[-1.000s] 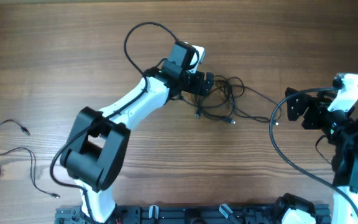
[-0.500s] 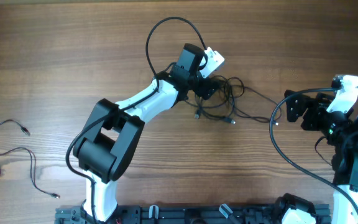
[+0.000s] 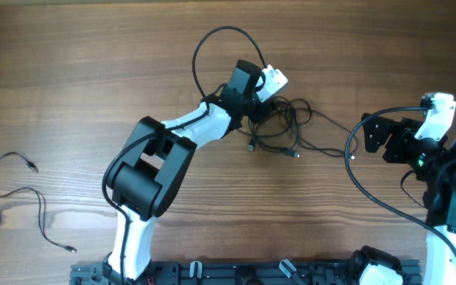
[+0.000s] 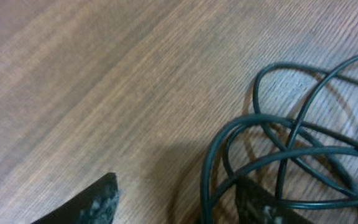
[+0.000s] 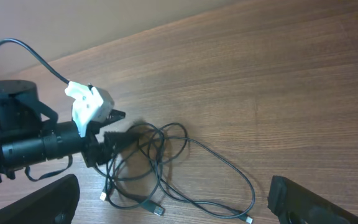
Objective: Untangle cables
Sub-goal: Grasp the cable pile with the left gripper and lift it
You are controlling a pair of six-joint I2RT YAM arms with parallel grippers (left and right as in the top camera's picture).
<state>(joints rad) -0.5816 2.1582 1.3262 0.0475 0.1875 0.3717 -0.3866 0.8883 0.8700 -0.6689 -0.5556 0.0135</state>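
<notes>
While the left gripper [image 3: 266,111] sits low at the top-left edge of the tangle [image 3: 287,131], I'd call this the "get hold of a strand" step of the untangling. The knot of thin black cables is in the middle of the table [image 3: 70,63], a bit toward the right, with its looser ends spreading out toward the right arm's side. One loose cord [image 3: 6,198] lies by itself at the far left, well apart from the knot, so that one looks sorted to me.

From the left wrist cam the two fingertips stand apart, nothing pinched. A couple of loops curve right around and over the right-hand fingertip, and at least one strand crosses the gap between the two. The right gripper [image 3: 374,136] is spread wide and empty, hovering off to the right, well clear of the pile.

Next move as I see it: pinch on just one strand, not the whole bundle, then pull it up and to the left. The overlapping loops make that fiddly, since I can't tell from the wrist view which one lies on top. I'd also bring the right gripper in to pin the other end, otherwise the whole knot will probably just slide along the wood
</notes>
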